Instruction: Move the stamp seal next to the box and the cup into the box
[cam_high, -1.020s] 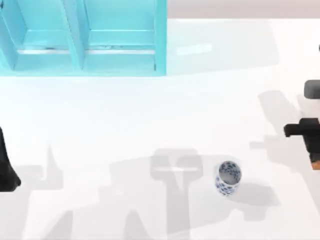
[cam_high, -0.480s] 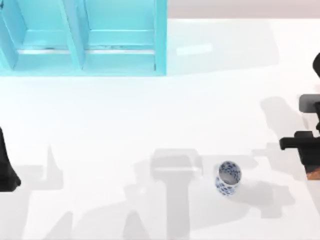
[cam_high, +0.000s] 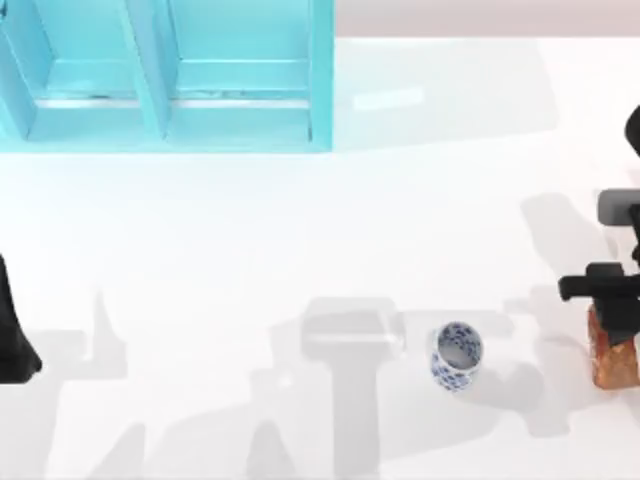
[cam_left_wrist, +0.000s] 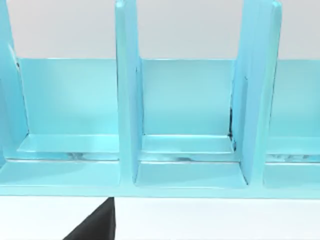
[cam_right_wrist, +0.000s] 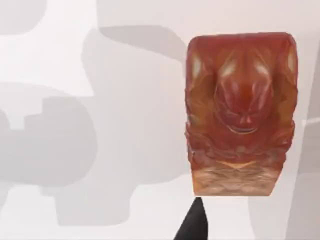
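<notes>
- White worktop spreads across the top view, crossed by soft grey shadows, with a turquoise box divided into compartments at its far left corner.
- From above, the cup, white with a blue pattern, stands upright on the bare worktop toward the near edge, right of the middle and well apart from the box.
- Also from above, the stamp seal, reddish-brown and mottled, stands at the right edge of the worktop, near the cup but apart from it.
- The right gripper sits at that same right edge directly over the far end of the stamp seal, partly covering it; whether its fingers are apart or together I cannot tell.
- The left arm is parked at the left edge of the worktop, a dark shape cut by the frame.
- Seen from the left wrist, the box faces the camera with upright dividers between open compartments, a strip of white worktop in front and one dark finger tip at the frame edge; how the left fingers stand I cannot tell.
- Seen from the right wrist, the stamp seal lies just beneath the camera on the worktop, its carved glossy top showing, with one dark finger tip just beside its paler end.
</notes>
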